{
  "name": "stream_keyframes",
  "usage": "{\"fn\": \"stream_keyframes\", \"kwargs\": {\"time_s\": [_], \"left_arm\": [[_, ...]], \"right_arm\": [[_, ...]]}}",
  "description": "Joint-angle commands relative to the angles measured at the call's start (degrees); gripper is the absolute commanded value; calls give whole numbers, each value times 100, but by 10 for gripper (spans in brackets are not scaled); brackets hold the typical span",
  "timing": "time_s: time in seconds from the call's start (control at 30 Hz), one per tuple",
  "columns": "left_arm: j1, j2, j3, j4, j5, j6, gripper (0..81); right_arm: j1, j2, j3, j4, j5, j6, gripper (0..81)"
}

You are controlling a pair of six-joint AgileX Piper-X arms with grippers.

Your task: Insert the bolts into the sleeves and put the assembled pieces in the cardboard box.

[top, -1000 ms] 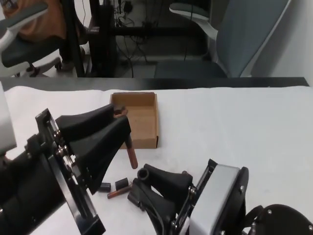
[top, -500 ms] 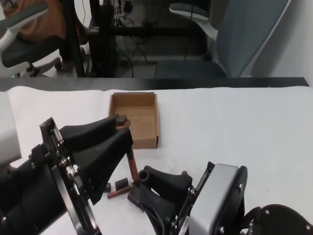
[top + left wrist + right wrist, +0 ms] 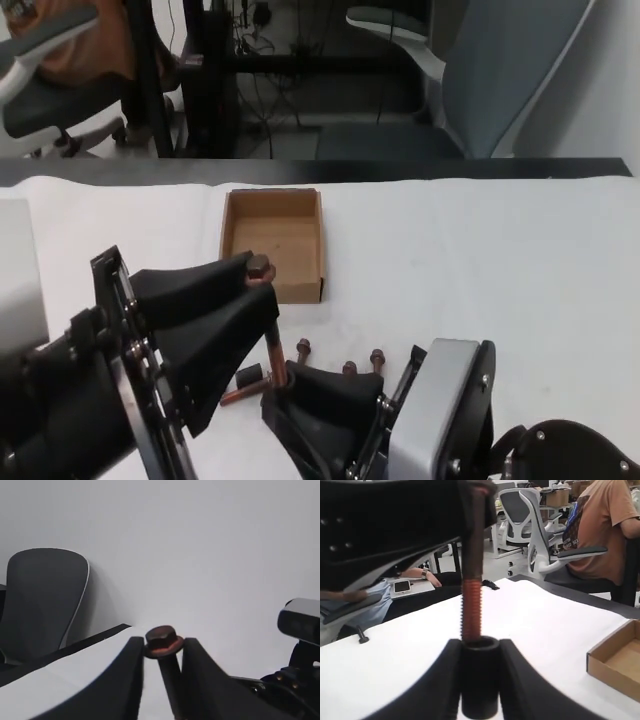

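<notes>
The first assembly is at the point of insertion, and I judge that nothing has been delivered yet. The floor of the cardboard box (image 3: 298, 290) looks bare in the high view.

The left gripper (image 3: 163, 652) is clenched on a bolt (image 3: 471, 607) just under its hexagonal head, with the shaft hanging down. The right gripper (image 3: 480, 647) is clamped on a sleeve (image 3: 480, 680) held upright with its mouth facing up. Both are in the air above the near part of the tabletop (image 3: 480, 250), on the near side of the box. In the right wrist view the bolt's threaded end meets the sleeve's mouth and lines up with the bore. How far in it sits cannot be told.

More parts wait on the tabletop near the grippers — three loose bolts (image 3: 349, 368) with their heads showing, a loose sleeve (image 3: 250, 376), and beside it another bolt lying flat. So this pair has to be seated and boxed, and then the rest.

The bolt is rusty brown — a plain upper shank with coppery thread on the lower part. The sleeve is a short, dark, matte tube with a thick wall.
</notes>
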Motion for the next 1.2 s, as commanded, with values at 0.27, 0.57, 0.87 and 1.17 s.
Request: {"fn": "stream_keyframes", "kwargs": {"time_s": [0.27, 0.57, 0.87, 1.17], "left_arm": [[-8, -22, 12, 253, 243, 298, 18], [-8, -22, 12, 616, 1524, 309, 21], [3, -22, 12, 995, 1158, 230, 700], [3, -97, 12, 116, 735, 244, 700]], "right_arm": [[5, -15, -19, -153, -103, 151, 6], [-6, -15, -19, -153, -51, 151, 6], [-6, -15, -19, -153, 7, 151, 6], [-226, -15, -74, 700, 656, 190, 6]]}}
